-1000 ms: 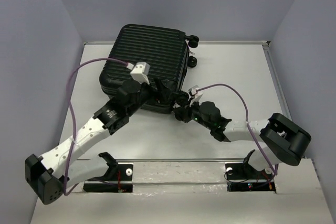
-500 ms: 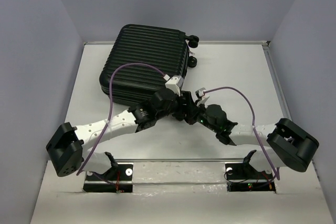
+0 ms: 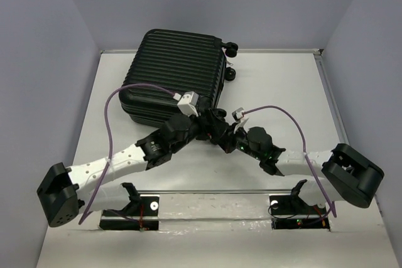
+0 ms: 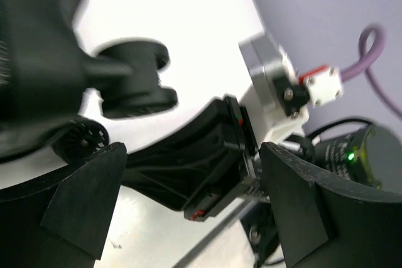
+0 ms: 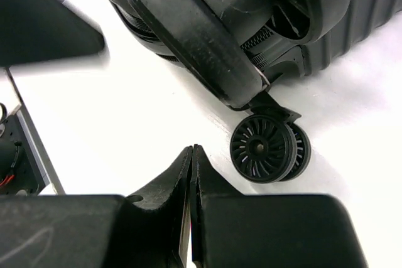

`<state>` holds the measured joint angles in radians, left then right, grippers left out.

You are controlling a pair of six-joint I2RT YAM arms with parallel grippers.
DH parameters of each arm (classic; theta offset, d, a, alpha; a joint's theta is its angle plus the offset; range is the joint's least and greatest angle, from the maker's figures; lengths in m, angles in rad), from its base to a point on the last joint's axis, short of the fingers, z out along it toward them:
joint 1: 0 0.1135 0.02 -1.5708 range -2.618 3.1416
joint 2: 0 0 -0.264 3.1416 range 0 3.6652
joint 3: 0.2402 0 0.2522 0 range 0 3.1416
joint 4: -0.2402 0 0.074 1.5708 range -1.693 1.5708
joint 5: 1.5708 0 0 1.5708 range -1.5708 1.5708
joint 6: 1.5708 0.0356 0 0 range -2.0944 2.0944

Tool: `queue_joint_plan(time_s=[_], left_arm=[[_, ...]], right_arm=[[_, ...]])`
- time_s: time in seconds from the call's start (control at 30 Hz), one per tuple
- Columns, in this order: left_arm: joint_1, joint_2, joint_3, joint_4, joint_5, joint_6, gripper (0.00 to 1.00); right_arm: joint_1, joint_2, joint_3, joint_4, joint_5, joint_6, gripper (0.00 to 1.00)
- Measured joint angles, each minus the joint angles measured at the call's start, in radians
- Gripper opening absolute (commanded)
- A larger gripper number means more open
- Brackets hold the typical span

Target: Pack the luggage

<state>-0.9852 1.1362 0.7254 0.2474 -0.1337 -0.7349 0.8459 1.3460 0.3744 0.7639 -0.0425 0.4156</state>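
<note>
Lying closed and flat on table (image 3: 282,92), luggage (image 3: 176,73) is seen unopened. 2 arms are stationed at its near corner, beside wheel (image 5: 269,149), presumably for opening shell. On left arm (image 3: 119,161) jaws are spread wide, empty; on right arm (image 3: 295,158) jaws are clenched on nothing.

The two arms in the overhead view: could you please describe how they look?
Both the left arm and the right arm have white links between black joint housings. A purple cable runs to a white connector at each wrist. The jaws are black wedges; a green light glows on the right wrist.
</note>
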Motion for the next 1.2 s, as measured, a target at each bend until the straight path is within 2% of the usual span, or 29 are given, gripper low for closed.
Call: queue_joint_plan(time_s=[0.23, 0.47, 0.57, 0.67, 0.7, 0.83, 0.87, 0.93, 0.97, 1.07, 1.2], left_arm=[[0.028, -0.098, -0.014, -0.012, -0.136, -0.039, 0.98], [0.023, 0.066, 0.069, -0.052, -0.144, -0.062, 0.96], [0.02, 0.114, 0.084, -0.051, -0.13, -0.066, 0.92], [0.02, 0.134, 0.087, -0.046, -0.126, -0.072, 0.86], [0.02, 0.139, 0.089, -0.042, -0.124, -0.076, 0.8], [0.021, 0.159, 0.092, -0.02, -0.126, -0.085, 0.72], [0.021, 0.167, 0.092, -0.011, -0.129, -0.085, 0.68], [0.021, 0.184, 0.092, 0.011, -0.13, -0.087, 0.62], [0.021, 0.19, 0.092, 0.019, -0.133, -0.087, 0.55], [0.023, 0.211, 0.093, 0.042, -0.141, -0.084, 0.45], [0.024, 0.228, 0.1, 0.056, -0.147, -0.074, 0.39]], right_arm=[[0.0, -0.051, -0.018, -0.005, -0.002, 0.0, 0.07], [0.0, -0.078, -0.037, 0.0, -0.005, 0.004, 0.09], [0.0, -0.078, -0.055, 0.002, -0.009, 0.008, 0.11], [0.0, -0.078, -0.063, 0.003, -0.011, 0.009, 0.15], [0.0, -0.078, -0.064, 0.004, -0.012, 0.011, 0.19], [0.0, -0.066, -0.064, 0.029, -0.014, 0.019, 0.36], [0.0, -0.049, -0.063, 0.054, -0.014, 0.018, 0.43], [0.0, -0.021, -0.063, 0.075, -0.015, 0.019, 0.48], [0.0, 0.006, -0.062, 0.096, -0.014, 0.018, 0.5], [-0.011, 0.068, -0.061, 0.154, -0.021, 0.006, 0.52], [-0.087, 0.132, -0.062, 0.265, -0.066, 0.003, 0.53]])
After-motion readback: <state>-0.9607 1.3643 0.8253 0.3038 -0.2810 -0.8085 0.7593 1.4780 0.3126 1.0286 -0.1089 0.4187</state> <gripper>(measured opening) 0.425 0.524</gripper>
